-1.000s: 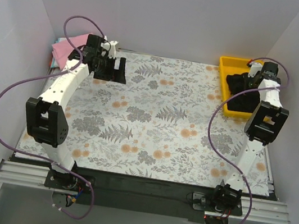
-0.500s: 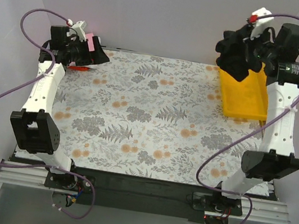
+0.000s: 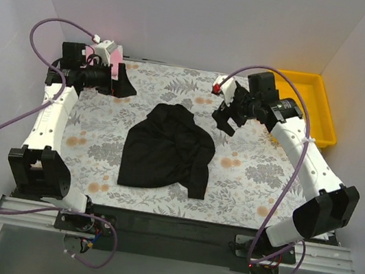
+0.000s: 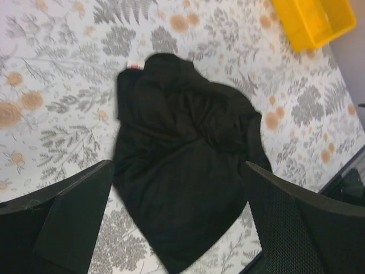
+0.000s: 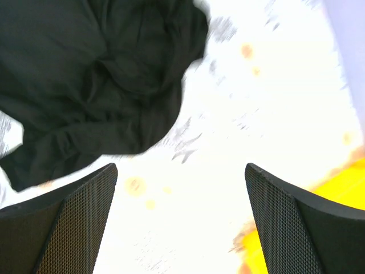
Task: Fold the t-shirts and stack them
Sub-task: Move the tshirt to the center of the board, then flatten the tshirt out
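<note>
Black t-shirt (image 3: 166, 150) is lying in a rumpled heap around the middle of the floral table (image 3: 245, 182), well apart from the yellow tray (image 3: 316, 103) at the far right corner. Neither arm has hold of it. The left gripper (image 3: 123, 84) hovers over the far left corner, jaws spread wide with nothing between them. The right gripper (image 3: 226, 122) hangs just past the shirt's far right edge, also wide and empty. The step looks like spreading it flat before any folding. The far end is bunched and one side is tucked over itself, so each gripper should probably pinch an outer edge on its own side. Better to catch one layer, not a wad, then pull apart gently so the cloth lies smooth and square.
</note>
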`<state>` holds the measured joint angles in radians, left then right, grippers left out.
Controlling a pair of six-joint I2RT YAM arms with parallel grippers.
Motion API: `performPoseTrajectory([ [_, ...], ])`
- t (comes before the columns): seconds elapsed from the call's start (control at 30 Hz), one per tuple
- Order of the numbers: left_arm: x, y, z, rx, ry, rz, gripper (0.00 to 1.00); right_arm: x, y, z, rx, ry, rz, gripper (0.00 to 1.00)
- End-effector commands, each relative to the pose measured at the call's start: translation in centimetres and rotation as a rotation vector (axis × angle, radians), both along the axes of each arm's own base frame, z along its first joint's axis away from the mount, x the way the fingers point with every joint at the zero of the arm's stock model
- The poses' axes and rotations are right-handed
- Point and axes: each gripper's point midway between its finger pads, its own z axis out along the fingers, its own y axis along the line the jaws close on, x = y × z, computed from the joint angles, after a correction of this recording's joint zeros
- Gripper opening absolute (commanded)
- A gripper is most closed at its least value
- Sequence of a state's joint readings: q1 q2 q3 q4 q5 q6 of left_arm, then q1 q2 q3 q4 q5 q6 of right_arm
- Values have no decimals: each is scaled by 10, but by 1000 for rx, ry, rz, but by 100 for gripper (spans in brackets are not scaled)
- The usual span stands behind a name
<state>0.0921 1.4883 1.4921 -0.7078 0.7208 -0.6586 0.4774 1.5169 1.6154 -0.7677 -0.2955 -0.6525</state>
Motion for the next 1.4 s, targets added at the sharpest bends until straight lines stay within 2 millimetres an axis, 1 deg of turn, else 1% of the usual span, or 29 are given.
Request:
performPoseTrajectory([
  [0.0, -46, -10, -27, 60, 36, -197, 95, -23, -11, -39, -26, 144, -25, 98],
  [0.03, -57, -14, -42, 70, 63, -241, 95, -31, -11, -55, -27, 207, -36, 98],
  [0.07, -63, -13, -52, 117, 44, -292, 95, -43, -14, -81, -46, 285, -40, 98],
  [0.1, -75, -15, -62, 138, 77, -319, 95, -52, -13, -94, -39, 341, -32, 97],
  [0.13, -90, -23, -81, 163, 114, -376, 93, -60, -13, -109, -41, 407, -46, 96],
  [0.17, -96, -18, -95, 227, 123, -401, 92, -71, -16, -129, -58, 472, -55, 95],
  [0.23, -116, -35, -115, 291, 148, -483, 90, -77, -16, -152, -73, 551, -69, 89],
  [0.27, -128, -31, -138, 343, 198, -488, 86, -80, -16, -159, -71, 584, -84, 86],
  [0.3, -126, -33, -145, 379, 181, -480, 85, -83, -13, -166, -63, 620, -84, 83],
  [0.37, -136, -39, -168, 432, 213, -502, 80, -87, -7, -179, -56, 686, -83, 78],
  [0.4, -132, -36, -177, 471, 223, -483, 79, -89, -4, -181, -39, 720, -91, 74],
  [0.47, -134, -38, -189, 496, 254, -493, 74, -90, 0, -192, -38, 761, -98, 72],
  [0.6, -131, -35, -211, 539, 298, -462, 64, -103, 8, -203, -22, 837, -91, 70],
  [0.7, -126, -35, -213, 567, 277, -445, 62, -118, 18, -207, -16, 877, -70, 73],
  [0.8, -113, -44, -198, 522, 226, -416, 68, -130, 27, -213, -20, 910, -71, 73],
  [0.87, -96, -57, -182, 465, 183, -381, 72, -135, 29, -221, -31, 928, -78, 71],
  [0.9, -83, -62, -175, 443, 154, -360, 73, -135, 28, -225, -39, 927, -85, 64],
  [0.93, -67, -68, -160, 425, 121, -343, 73, -136, 27, -229, -48, 939, -90, 56],
  [0.97, -57, -73, -165, 407, 148, -342, 73, -138, 27, -230, -50, 948, -95, 47],
  [1.0, -49, -77, -164, 385, 171, -317, 73, -140, 27, -230, -46, 962, -91, 30],
  [1.03, -40, -81, -164, 378, 182, -307, 73, -141, 27, -230, -45, 968, -91, 18],
  [1.07, -21, -86, -161, 364, 185, -290, 73, -142, 27, -229, -45, 970, -94, 2],
  [1.13, 2, -90, -159, 344, 189, -232, 75, -141, 25, -223, -38, 952, -93, 1],
  [1.17, 19, -94, -160, 336, 188, -220, 76, -142, 24, -221, -36, 946, -92, 1],
  [1.23, 39, -95, -162, 338, 195, -172, 77, -140, 18, -213, -29, 905, -98, 1],
  [1.27, 47, -95, -177, 350, 223, -159, 77, -140, 16, -211, -30, 889, -105, 1],
  [1.3, 62, -93, -172, 366, 201, -129, 77, -137, 12, -209, -34, 866, -113, 1],
  [1.33, 68, -91, -176, 384, 206, -114, 77, -135, 9, -205, -26, 848, -123, 1],
  [1.37, 73, -89, -189, 402, 230, -102, 77, -135, 6, -204, -26, 843, -129, 1],
])
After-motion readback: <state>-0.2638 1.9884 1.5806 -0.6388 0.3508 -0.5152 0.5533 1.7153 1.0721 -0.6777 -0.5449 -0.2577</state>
